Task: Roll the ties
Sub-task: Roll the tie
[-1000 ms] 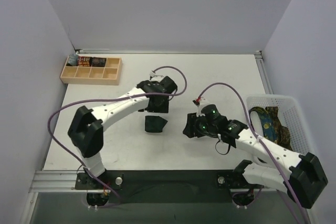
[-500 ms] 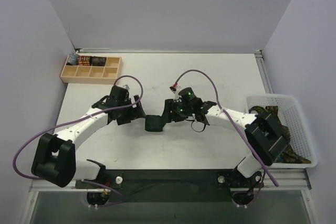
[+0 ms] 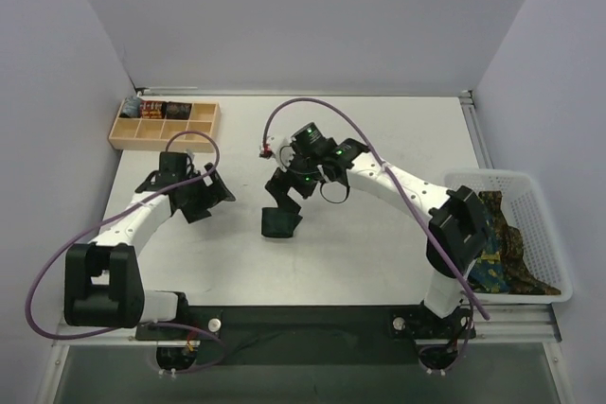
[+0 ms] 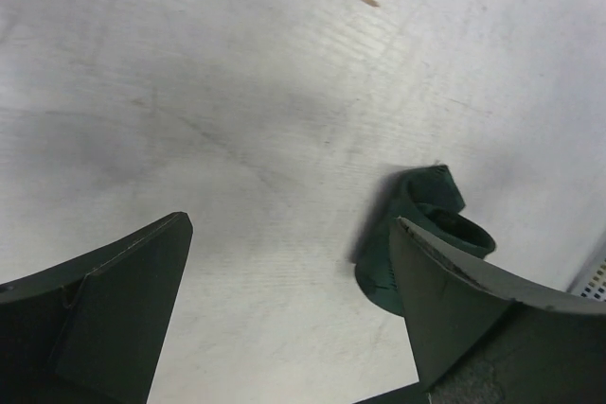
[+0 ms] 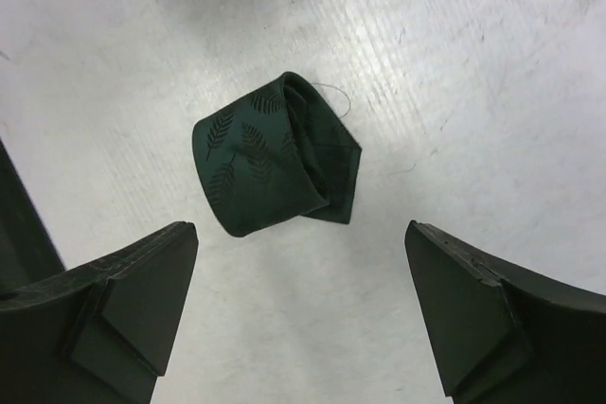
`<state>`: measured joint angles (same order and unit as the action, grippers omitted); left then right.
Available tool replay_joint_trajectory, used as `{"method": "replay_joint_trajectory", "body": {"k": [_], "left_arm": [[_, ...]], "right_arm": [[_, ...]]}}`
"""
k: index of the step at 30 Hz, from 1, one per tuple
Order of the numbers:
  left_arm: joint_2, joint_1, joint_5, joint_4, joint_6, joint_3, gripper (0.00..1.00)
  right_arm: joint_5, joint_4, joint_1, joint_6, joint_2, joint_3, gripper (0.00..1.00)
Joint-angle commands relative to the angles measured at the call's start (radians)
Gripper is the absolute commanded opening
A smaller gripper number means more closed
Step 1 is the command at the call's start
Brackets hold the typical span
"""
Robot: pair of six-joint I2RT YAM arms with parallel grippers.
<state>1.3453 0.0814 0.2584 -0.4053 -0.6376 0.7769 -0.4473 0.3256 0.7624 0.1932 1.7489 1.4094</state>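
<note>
White plastic basket (image 3: pixel 492 175) at right holds unrolled patterned ties (image 3: pixel 502 238); wooden compartment tray (image 3: pixel 163 134), upper left, stores finished rolls (image 3: pixel 156 110). The rolled dark green fabric tie (image 5: pixel 275 153) lies centre frame, untouched: right gripper (image 5: pixel 301 229) above it, left gripper (image 4: pixel 289 224) aside, the 2 gaping wide, empty, probably before a pickup.

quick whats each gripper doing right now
left gripper: open, holding nothing
right gripper: open, holding nothing; the rolled green tie lies free in front of it
</note>
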Motion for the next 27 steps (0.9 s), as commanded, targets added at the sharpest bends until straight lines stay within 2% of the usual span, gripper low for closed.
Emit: {"method": "replay_joint_trajectory", "body": {"k": [1, 5, 10, 17, 27], "left_arm": [[-0.008, -0.026, -0.045, -0.084, 0.070, 0.012, 0.97], [-0.047, -0.031, -0.152, -0.116, 0.093, -0.010, 0.97], [-0.095, -0.034, -0.220, -0.133, 0.111, -0.036, 0.97], [-0.112, -0.034, -0.237, -0.133, 0.115, -0.045, 0.97], [-0.112, -0.032, -0.232, -0.125, 0.116, -0.048, 0.97]], "right_arm": [[0.079, 0.243, 0.064, 0.351, 0.076, 0.121, 0.98], [0.147, 0.308, 0.112, 0.446, 0.182, 0.225, 1.00], [0.176, 0.374, 0.161, 0.514, 0.283, 0.328, 1.00], [0.187, 0.411, 0.196, 0.569, 0.403, 0.388, 1.00], [0.170, 0.420, 0.198, 0.575, 0.460, 0.399, 0.98]]}}
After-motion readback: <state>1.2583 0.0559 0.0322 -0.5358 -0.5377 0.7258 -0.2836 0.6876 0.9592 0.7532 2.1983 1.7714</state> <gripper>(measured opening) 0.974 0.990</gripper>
